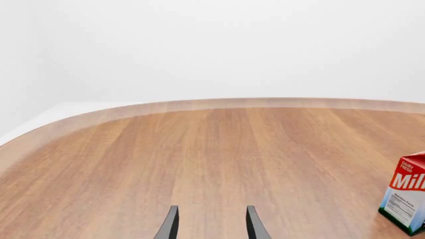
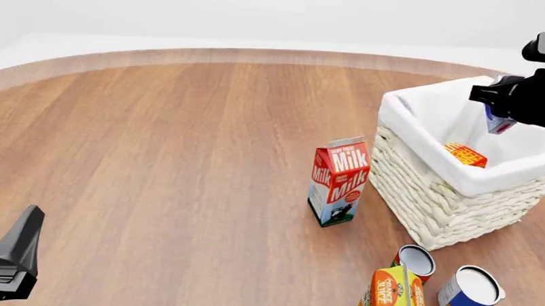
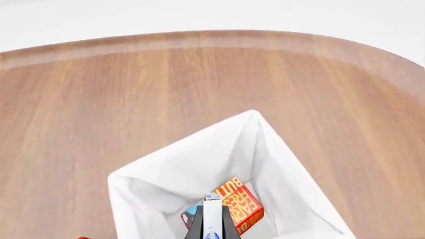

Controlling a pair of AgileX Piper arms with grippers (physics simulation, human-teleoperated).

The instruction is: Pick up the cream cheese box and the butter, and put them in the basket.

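While the cream cheese box [image 3: 212, 219] hangs pinched between the closed fingers of the right gripper [image 2: 501, 120] above the basket [image 2: 419, 107], the risk lies in the release. The butter [image 2: 465, 155] already lies inside on the liner, almost directly under the held box in the right wrist view. If the fingers part from this height, the box may, I judge, strike the butter and tip or bounce toward a wall. In the front view the gripper sits toward the far right side of the basket, so a drift outward could drop the box on the rim or past it.

Counted: one cream cheese box, one butter, one basket. Near the basket stand one milk carton [image 2: 339, 180], one orange juice carton [image 2: 392, 294] and two cans [image 2: 470, 292]. The left gripper [image 1: 211, 224] waits low over the table [image 2: 164, 142], fingers spread, holding nothing.
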